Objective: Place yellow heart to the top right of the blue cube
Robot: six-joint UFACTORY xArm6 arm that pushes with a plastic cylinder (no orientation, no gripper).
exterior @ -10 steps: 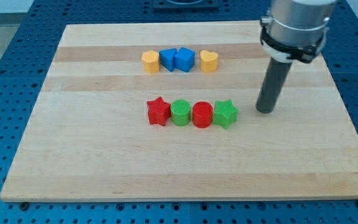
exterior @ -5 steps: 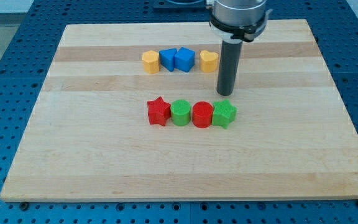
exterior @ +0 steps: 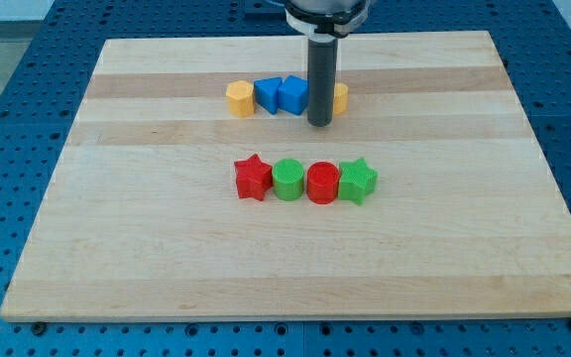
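Toward the far middle of the wooden worktop (exterior: pixel 167 258), a row of four blocks is seen: a yellow block (exterior: pixel 239 98) at the left, then a blue block (exterior: pixel 268 94), the blue cube (exterior: pixel 292 94), and the yellow heart (exterior: pixel 339 97) at the right end.

The heart is largely covered by the dark rod; only its right edge shows. It lies just right of the blue cube, roughly level with it, so the asked-for place, right and farther back, is judged not yet reached.

My tip (exterior: pixel 320 123) is set down at the near-left edge of the heart, close beside or touching it; contact cannot be confirmed. That placement is judged deliberate: from the near side, a push would carry the heart away and to the right.

No hand is fitted; the arm ends in a plain rod, so nothing is grasped or released.

Nearer, well apart, a second row is noted: red star (exterior: pixel 253 178), green round block (exterior: pixel 287 180), red round block (exterior: pixel 322 183), green star (exterior: pixel 358 181), each touching its neighbour.
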